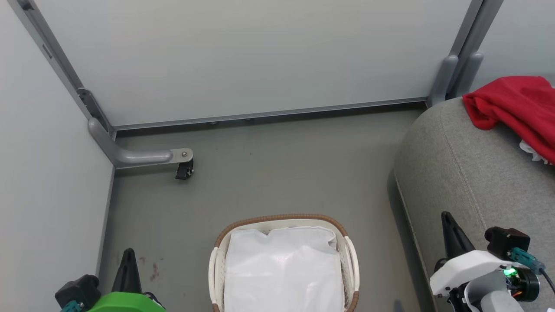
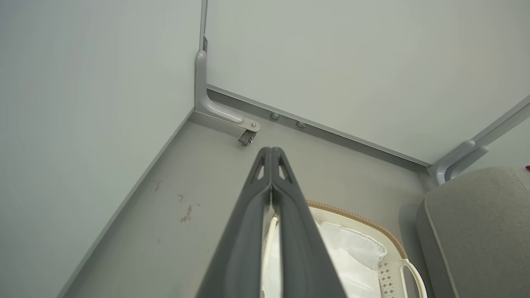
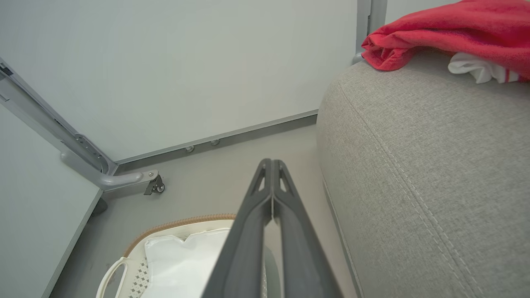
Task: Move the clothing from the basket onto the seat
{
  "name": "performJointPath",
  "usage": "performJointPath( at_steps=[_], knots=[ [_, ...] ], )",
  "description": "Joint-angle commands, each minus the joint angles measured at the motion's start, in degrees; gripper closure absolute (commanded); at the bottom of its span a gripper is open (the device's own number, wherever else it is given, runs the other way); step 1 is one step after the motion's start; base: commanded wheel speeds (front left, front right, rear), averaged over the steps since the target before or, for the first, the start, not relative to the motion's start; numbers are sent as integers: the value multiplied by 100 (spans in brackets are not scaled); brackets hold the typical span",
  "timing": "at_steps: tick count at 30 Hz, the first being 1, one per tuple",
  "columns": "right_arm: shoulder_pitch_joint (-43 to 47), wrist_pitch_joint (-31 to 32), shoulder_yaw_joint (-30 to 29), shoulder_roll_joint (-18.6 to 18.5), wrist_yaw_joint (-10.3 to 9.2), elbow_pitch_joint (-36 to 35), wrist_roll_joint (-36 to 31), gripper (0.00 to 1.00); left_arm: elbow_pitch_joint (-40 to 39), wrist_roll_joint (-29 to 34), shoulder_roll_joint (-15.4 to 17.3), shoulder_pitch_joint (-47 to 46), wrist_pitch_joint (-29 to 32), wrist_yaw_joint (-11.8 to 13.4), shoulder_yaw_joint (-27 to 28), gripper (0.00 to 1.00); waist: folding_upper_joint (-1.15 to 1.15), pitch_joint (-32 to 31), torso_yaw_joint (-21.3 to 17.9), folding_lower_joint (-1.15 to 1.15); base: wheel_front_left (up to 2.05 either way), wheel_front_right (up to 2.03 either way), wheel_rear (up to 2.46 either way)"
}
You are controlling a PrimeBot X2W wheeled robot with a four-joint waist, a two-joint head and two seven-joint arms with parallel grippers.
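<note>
Probably light and limp, the clothing (image 1: pixel 516 108) on the seat (image 1: pixel 459 173) suits a pinch at a thick fold; left gripper (image 2: pixel 271 151) and right gripper (image 3: pixel 272 162) have jaws together, empty.

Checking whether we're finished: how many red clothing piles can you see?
1: the clothing lies bunched on the seat, possibly several garments. In the basket I see a white liner, whose folds may hide more.
</note>
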Motion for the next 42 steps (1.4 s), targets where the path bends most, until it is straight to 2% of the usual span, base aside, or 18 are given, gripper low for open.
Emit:
performJointPath(
  at_steps=[1, 19, 42],
  knots=[
    [-53, 48, -7, -36, -1, -138, 268, 100, -123, -226, 20, -120, 49, -15, 40, 100, 0, -2, 1, 0, 0, 0, 0],
    [3, 460, -29, -53, -2, -403, 2059, 100, -369, -1821, 29, -230, 469, -37, 120, 100, 0, -33, 12, 0, 0, 0, 0],
    [35, 899, -80, -69, -3, -633, 3835, 100, -591, -3412, 39, -345, 908, -54, 221, 100, 0, -72, 25, 0, 0, 0, 0]
  ],
)
